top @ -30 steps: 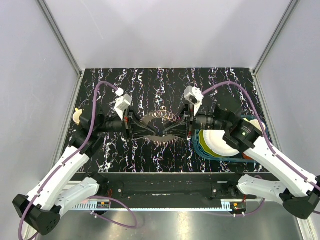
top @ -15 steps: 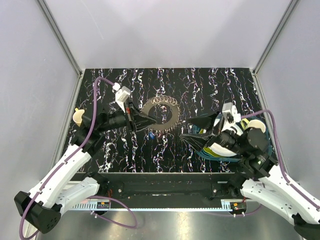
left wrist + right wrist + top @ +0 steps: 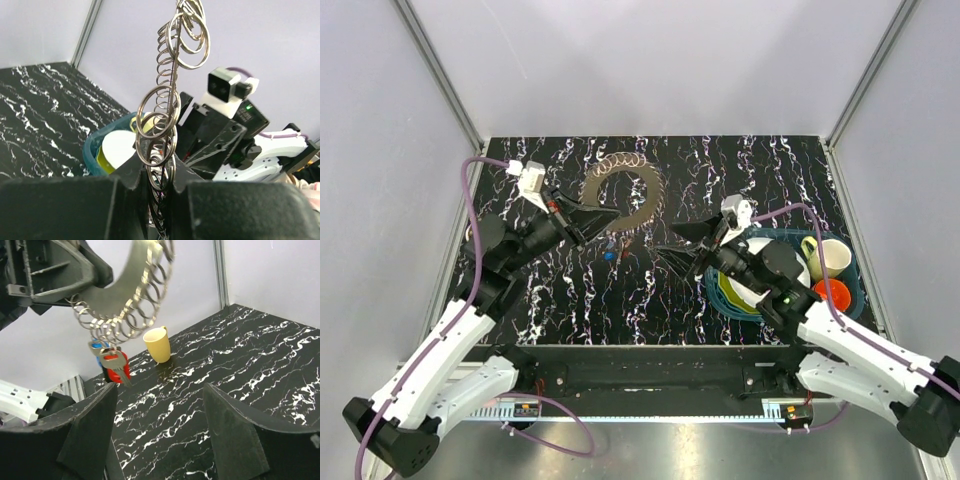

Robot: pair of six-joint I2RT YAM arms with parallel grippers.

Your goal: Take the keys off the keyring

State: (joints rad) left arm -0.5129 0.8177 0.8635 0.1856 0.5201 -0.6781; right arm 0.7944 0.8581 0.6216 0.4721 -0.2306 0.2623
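Observation:
The keyring (image 3: 652,195), a silvery-brown ring fringed with small metal rings, hangs in the air left of centre. My left gripper (image 3: 605,221) is shut on its lower rim. In the left wrist view the keyring (image 3: 170,90) rises edge-on from between the pinching fingers (image 3: 129,175). The keys, one blue (image 3: 609,254) and one red (image 3: 623,253), dangle under the keyring above the table. In the right wrist view the keyring (image 3: 131,300) arcs overhead with the red key (image 3: 118,368) and blue key (image 3: 96,347) below it. My right gripper (image 3: 678,246) is open and empty, right of the keys and apart from them.
A teal basket (image 3: 717,297) at the right holds a white plate, a white mug (image 3: 827,257) and an orange cup (image 3: 832,293). A yellow cup (image 3: 157,343) stands on the black marbled table beyond the keys. Grey walls enclose the table.
My right gripper let go of the keyring, drew back to the right, then came part way back, open. My left gripper carried the keyring up and back to the left.

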